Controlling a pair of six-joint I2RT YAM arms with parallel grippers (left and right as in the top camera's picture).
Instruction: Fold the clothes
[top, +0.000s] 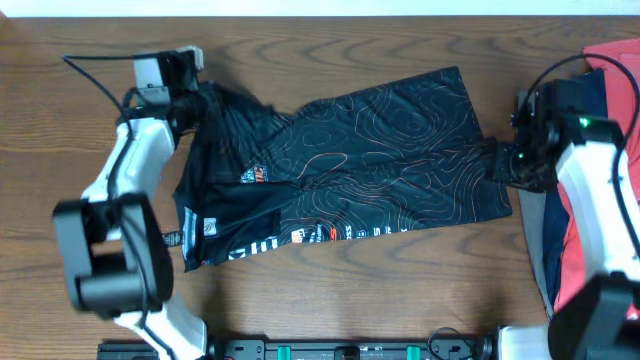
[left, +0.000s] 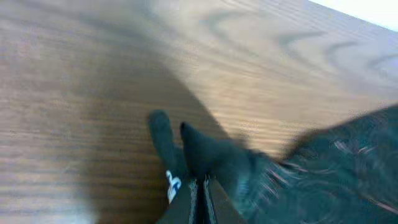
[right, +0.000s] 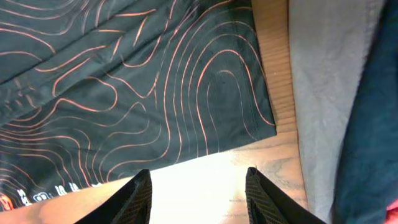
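The black jersey (top: 380, 150) lies spread across the middle of the desk (top: 400, 275). Its long side runs slantwise, from the left half towards the right edge, and its fine orange-red contour lines face up. White lettering and small badges run along the hem nearest the near edge. The part towards the far left corner is bunched and drawn up.

There the left tool (top: 190, 98) meets the cloth. In the blurred left wrist view its fingers (left: 160, 127) stand pressed together, with black fabric gathered against them and trailing off to the right, so it appears clamped on the jersey.

At the jersey's right end the right tool (top: 520, 162) sits over the corner of the cloth. From its own camera the right tool (right: 199, 196) has its jaws part open above bare wood, just off the jersey's (right: 155, 81) edge and holding nothing.

Along the right edge of the desk lies a pile. It has a grey garment (right: 323, 93) just beside the jersey's corner, then a navy garment (right: 373, 124), and a red garment (top: 600, 235) outermost.
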